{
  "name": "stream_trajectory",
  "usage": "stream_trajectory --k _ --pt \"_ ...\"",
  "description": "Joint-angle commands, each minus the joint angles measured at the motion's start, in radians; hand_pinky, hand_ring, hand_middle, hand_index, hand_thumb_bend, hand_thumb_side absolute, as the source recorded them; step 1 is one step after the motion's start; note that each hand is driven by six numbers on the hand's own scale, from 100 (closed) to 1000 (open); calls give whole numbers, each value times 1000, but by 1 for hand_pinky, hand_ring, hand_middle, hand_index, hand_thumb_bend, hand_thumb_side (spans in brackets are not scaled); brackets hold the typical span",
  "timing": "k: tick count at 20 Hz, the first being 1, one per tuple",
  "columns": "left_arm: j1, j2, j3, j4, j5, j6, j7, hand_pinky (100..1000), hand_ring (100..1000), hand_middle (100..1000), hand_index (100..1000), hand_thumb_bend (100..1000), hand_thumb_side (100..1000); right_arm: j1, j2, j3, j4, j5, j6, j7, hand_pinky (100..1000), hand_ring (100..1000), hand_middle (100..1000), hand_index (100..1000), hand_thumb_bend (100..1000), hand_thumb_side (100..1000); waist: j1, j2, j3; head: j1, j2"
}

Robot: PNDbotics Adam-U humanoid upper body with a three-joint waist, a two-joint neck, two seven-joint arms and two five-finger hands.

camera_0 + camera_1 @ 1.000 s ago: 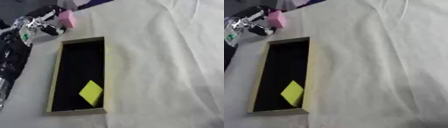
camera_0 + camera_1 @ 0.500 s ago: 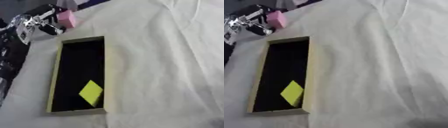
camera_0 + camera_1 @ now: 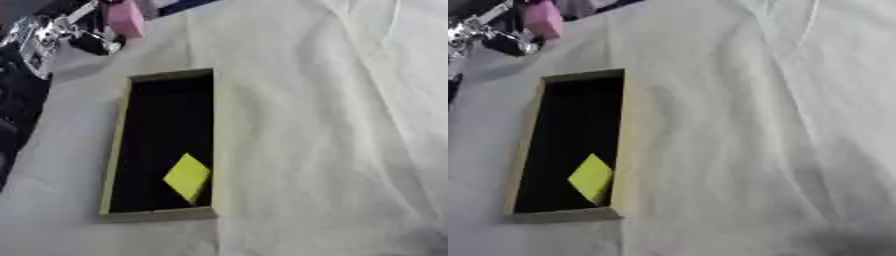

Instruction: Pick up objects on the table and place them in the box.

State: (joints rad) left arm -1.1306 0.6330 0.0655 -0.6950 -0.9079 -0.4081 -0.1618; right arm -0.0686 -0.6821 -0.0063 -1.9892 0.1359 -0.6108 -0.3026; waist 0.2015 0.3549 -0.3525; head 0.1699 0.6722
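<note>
Now the left hand (image 3: 61, 37), upper left of frame, has carried the pink block (image 3: 125, 19) slightly upward, fingers curled round it; the box (image 3: 118, 145), holding a yellow piece (image 3: 187, 177), awaits below.

One box (image 3: 217, 145) lies on the worktop (image 3: 332, 125), a long shallow tray with pale walls and a dark inside. There are two blocks in view: one yellow block (image 3: 187, 177) inside the box near its lower end, and one pink block (image 3: 125, 18) at the top left, outside the box. One robot hand (image 3: 54, 35) shows, the left one, at the upper left just beside the pink block, and one white cloth (image 3: 754, 150) covers the worktop.
</note>
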Motion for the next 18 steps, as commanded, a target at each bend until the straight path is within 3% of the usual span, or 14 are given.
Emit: stream_trajectory --k 1,4,10,18 --pt "-12 34 -16 -63 16 -3 25 405 421 578 704 167 100 7 -18 -16 -11 -19 -1 6 898 1000 540 846 100 637 -20 -33 10 -15 18" --pt "-1 34 -42 -125 56 -25 18 394 399 569 698 138 100 21 -19 -23 -11 -33 0 9 897 1000 542 845 100 638 -31 -51 32 -36 37" --pt "71 52 -142 -340 244 -71 -64 391 393 570 700 102 100 37 -23 -31 -11 -53 3 15 899 1000 546 845 100 638 -47 -76 72 -96 74" --pt "216 121 -282 -695 501 -35 -175 392 396 570 701 107 100 47 -21 -39 -11 -72 8 20 900 1000 548 845 100 641 -56 -94 96 -137 85"
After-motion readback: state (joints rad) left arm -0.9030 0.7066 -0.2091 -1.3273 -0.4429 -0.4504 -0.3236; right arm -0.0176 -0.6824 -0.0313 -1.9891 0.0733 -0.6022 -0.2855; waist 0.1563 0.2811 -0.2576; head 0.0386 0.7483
